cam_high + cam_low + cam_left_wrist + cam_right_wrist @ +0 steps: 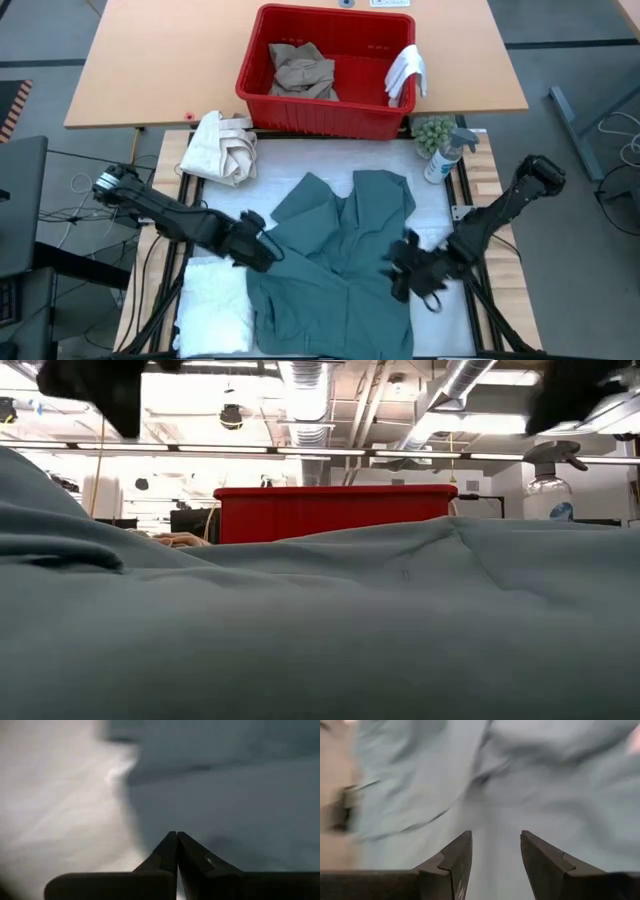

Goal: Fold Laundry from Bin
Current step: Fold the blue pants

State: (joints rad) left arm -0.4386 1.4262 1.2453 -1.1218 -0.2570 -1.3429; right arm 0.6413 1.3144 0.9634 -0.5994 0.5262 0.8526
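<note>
Left gripper (262,250) shut and empty above the teal garment's (335,290) edge; right gripper (405,270) hangs spread, empty, over it.

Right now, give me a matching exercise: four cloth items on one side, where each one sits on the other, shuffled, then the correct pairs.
Items:
1. khaki trousers
2. small white cloth
3. teal garment
4. white towel

Places:
A. draped over the bin's right rim
B. spread across the table's middle
C. table's near left corner
D. inside the bin, left part

Pairs: 1-D, 2-A, 3-B, 4-C
</note>
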